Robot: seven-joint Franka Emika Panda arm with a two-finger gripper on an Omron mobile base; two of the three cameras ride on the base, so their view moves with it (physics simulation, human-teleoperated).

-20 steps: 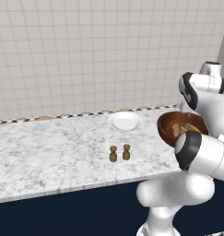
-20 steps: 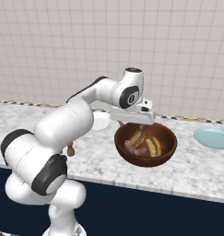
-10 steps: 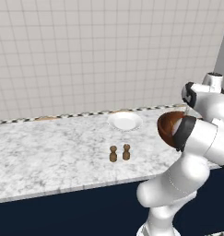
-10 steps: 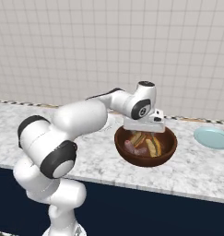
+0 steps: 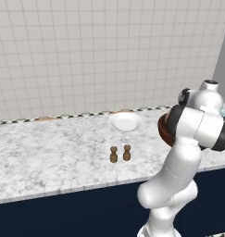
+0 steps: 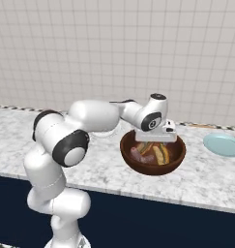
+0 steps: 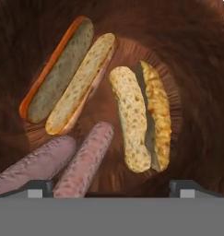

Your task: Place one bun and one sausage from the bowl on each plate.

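The dark wooden bowl [image 6: 153,167] stands on the counter between the white plate [image 5: 125,121] and the teal plate [image 6: 223,144]. My gripper [image 6: 155,144] hangs open just over the bowl's middle, holding nothing. In the hand view the gripper [image 7: 112,189] looks straight down into the bowl [image 7: 191,41]. One split bun [image 7: 69,76] lies at upper left, and a second bun [image 7: 136,115] lies to the right. Two pinkish sausages [image 7: 85,159] [image 7: 35,167] lie side by side at lower left, the nearer one beside my left fingertip [image 7: 39,186].
Two small brown shakers [image 5: 120,153] stand near the front of the marble counter [image 5: 49,152], left of the bowl [image 5: 164,129]. A tiled wall backs the counter. The arm's elbow covers most of the bowl in the left base view.
The arm has swung right and the hand has come over the bowl's middle and lowered toward its contents. The gripper has stayed open. The food has not moved.
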